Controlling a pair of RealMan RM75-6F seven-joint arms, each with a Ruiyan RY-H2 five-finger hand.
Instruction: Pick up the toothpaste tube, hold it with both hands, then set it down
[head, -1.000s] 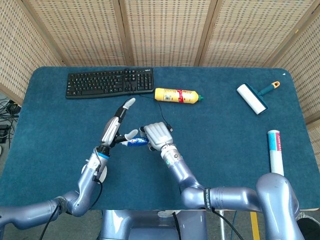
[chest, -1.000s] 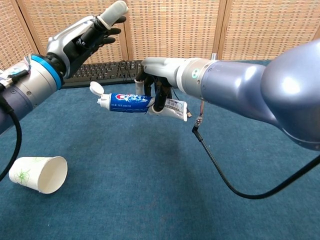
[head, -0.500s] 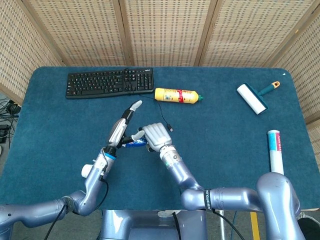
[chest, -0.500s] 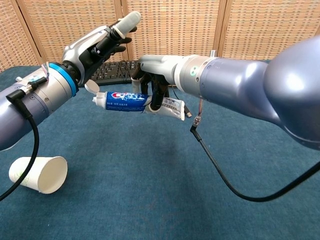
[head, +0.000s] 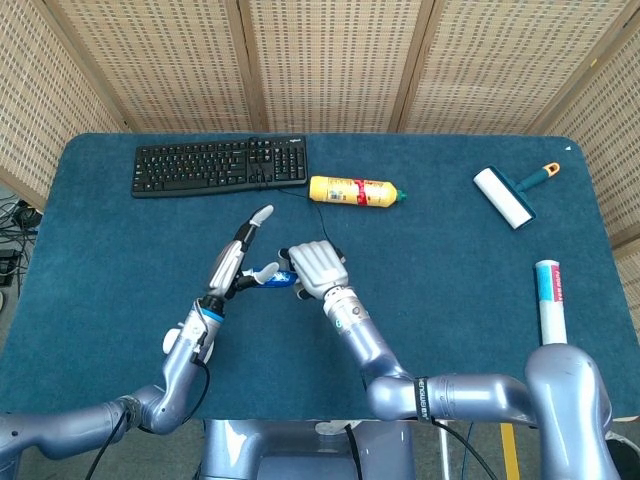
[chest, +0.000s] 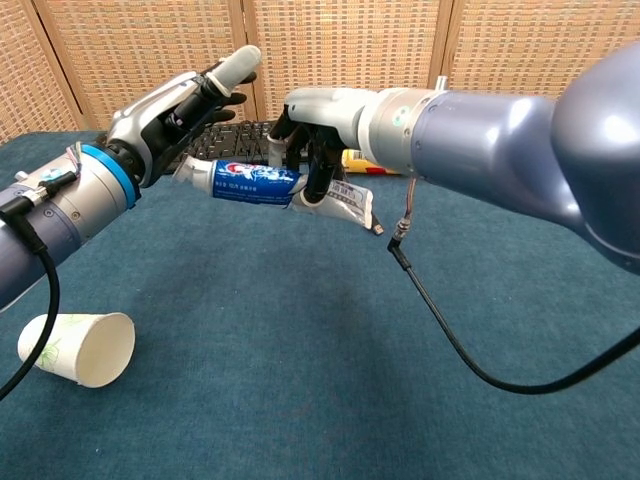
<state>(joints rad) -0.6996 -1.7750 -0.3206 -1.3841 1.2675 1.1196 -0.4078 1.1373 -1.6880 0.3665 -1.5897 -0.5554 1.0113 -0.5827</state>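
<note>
The toothpaste tube, blue and white with a white cap, hangs level above the blue table, also visible in the head view as the tube. My right hand grips its crimped tail end from above; the same hand shows in the head view. My left hand is at the cap end, fingers stretched out and apart. The cap sits at or just under its palm, and no finger is wrapped around it. From the head camera, the left hand points up and away beside the tube.
A paper cup lies on its side at the near left. A black keyboard, a yellow bottle, a lint roller and a white tube lie around the table. A black cable trails under my right arm.
My right hand has lifted the tube a little and brought its cap end up against the left hand. The left hand has shifted slightly towards it, fingers still spread.
</note>
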